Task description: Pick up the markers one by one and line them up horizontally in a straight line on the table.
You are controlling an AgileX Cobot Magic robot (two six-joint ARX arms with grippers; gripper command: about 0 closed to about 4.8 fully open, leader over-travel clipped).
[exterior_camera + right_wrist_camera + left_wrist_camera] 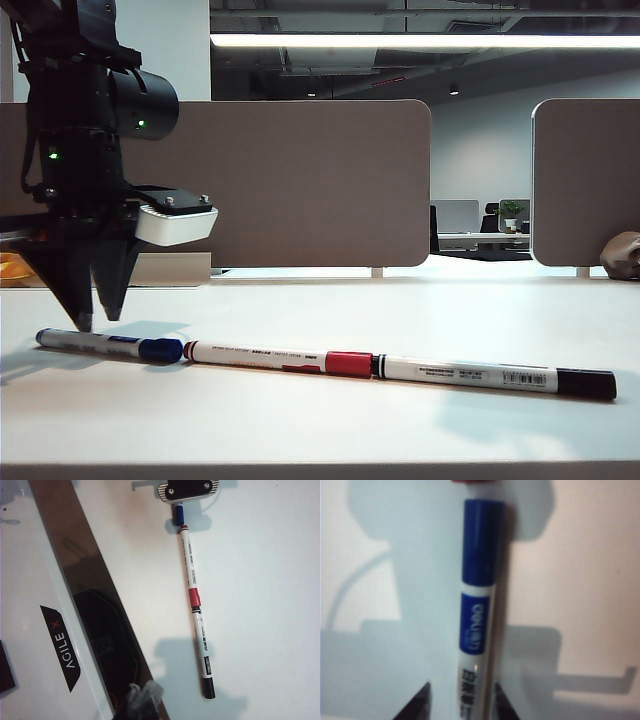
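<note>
left gripper (98,322) stood partly open astride the blue marker (110,345) on the worktop (400,420); lifting straight up would keep the row true. right gripper, unseen, was shut.

The left gripper (100,320) ends a glossy black arm with tapered black fingers, green indicator lights and a screwed white-cased wrist camera (175,222); the white base (60,645) reads AGILE X.

Left hand (98,322) open above blue marker (110,345), red marker (280,359), black marker (497,378) end to end on table (320,430)
</note>
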